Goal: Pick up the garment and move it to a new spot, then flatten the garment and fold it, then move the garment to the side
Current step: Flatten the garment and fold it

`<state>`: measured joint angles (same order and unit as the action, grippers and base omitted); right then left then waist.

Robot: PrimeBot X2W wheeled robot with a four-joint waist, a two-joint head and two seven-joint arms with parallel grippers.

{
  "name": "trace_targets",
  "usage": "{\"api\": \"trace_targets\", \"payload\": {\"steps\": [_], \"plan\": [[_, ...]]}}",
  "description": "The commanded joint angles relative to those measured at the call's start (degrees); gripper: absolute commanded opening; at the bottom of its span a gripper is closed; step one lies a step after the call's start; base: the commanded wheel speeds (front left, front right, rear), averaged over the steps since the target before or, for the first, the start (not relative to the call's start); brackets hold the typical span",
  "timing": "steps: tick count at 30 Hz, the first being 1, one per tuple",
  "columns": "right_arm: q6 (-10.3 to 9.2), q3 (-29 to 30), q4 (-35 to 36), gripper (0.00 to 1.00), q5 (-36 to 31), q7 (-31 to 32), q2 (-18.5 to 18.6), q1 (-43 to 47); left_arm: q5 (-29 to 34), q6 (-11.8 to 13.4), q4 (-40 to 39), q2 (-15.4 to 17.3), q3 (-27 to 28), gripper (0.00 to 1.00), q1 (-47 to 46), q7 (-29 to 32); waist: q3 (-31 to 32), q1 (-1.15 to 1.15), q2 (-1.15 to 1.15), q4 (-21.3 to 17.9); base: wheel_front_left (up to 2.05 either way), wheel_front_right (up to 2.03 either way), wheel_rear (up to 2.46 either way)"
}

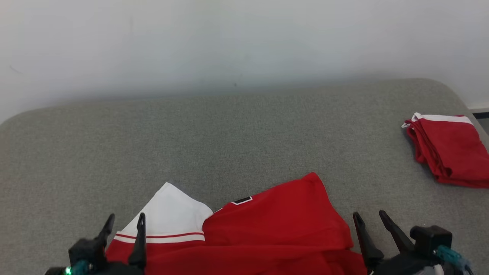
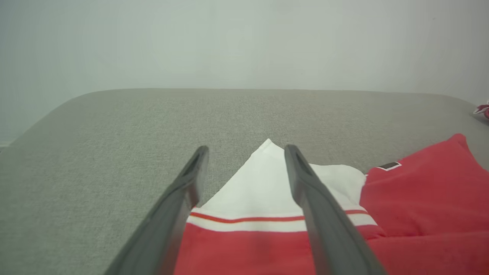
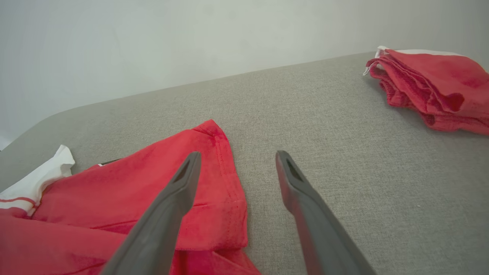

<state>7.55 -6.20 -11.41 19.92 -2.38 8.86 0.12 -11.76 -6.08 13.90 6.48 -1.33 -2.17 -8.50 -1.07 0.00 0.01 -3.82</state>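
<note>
The garment, red with a white panel and a thin red stripe, lies rumpled at the bottom centre of the head view on the grey padded surface, its lower part cut off by the frame edge. The left gripper sits at the lower left with its fingers spread and nothing between them. In the left wrist view they frame the peaked white panel. The right gripper at the lower right is likewise spread and empty. In the right wrist view one finger lies over the red hem and the other over bare surface. The step in hand looks like the first pick-up, and it should go best if each gripper takes hold near its own end of the cloth, so the garment hangs between the arms instead of bunching. The left should probably come down on the white panel and pinch where the fabric stands proud of the surface. The right likely needs to shift a little toward the hem, so both fingers close on cloth and not on padding. The layers overlap, so a shallow bite may catch only the top fold. Lifting both sides together would keep it from dragging. The new spot should lie well apart from the folded red pile at the right edge.
</note>
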Motion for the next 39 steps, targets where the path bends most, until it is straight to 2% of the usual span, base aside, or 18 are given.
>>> {"api": "trace_targets", "payload": {"steps": [1, 6, 11, 13, 19, 23, 29, 33, 39], "plan": [[-0.15, -0.11, -0.16, 1.0, -0.23, 2.31, -0.43, -2.32, -0.59, -0.49, 3.41, 1.51, -0.74, 1.0, -4.76, 1.4, -2.89, 0.0, -0.01, -1.15, 0.0, 0.0, 0.0], [-0.16, -0.62, -0.95, 1.0, -0.4, 10.37, -1.18, -7.23, -3.71, -1.14, 11.24, 4.06, -1.9, 1.0, -13.56, 6.59, -6.98, 0.0, -0.01, -3.09, 0.0, 0.0, 0.0], [-0.16, -0.3, 0.07, 1.0, -2.33, 17.69, -2.7, -11.16, -8.94, -1.36, 15.11, 7.71, -5.34, 1.0, -19.56, 12.01, -11.0, 0.0, -0.01, -5.09, 0.0, 0.0, 0.0], [-0.16, -0.19, 0.37, 1.0, -2.67, 18.61, -2.99, -11.59, -9.98, -1.38, 15.08, 8.75, -6.46, 1.0, -20.29, 12.77, -11.55, 0.0, -0.01, -5.32, 0.0, 0.0, 0.0], [-0.16, -0.39, 2.16, 1.0, -3.77, 21.13, -4.53, -12.19, -15.29, -1.36, 14.91, 14.54, -11.77, 1.0, -22.67, 15.34, -13.76, 0.0, -0.01, -6.34, 0.0, 0.0, 0.0], [-0.16, -1.11, 2.75, 1.0, -4.03, 22.22, -4.97, -12.06, -16.83, -1.37, 16.51, 15.85, -14.52, 1.0, -23.89, 16.79, -14.51, 0.0, -0.01, -7.02, 0.0, 0.0, 0.0], [-0.16, -2.73, 4.52, 1.0, -4.74, 27.42, -4.99, -12.16, -20.07, -1.41, 17.32, 17.65, -19.09, 1.0, -24.32, 22.69, -14.98, 0.0, -0.01, -7.8, 0.0, 0.0, 0.0], [-0.16, -3.07, 6.5, 1.0, -4.82, 31.12, -4.84, -11.03, -22.33, -1.47, 15.16, 20.05, -20.67, 1.0, -23.13, 25.61, -14.73, 0.0, -0.01, -7.8, 0.0, 0.0, 0.0], [-0.16, -1.67, 7.63, 1.0, -5.28, 35.04, -4.65, -9.84, -24.5, -1.44, 11.05, 22.85, -20.96, 1.0, -21.96, 26.28, -14.34, 0.0, -0.01, -7.1, 0.0, 0.0, 0.0]]}}
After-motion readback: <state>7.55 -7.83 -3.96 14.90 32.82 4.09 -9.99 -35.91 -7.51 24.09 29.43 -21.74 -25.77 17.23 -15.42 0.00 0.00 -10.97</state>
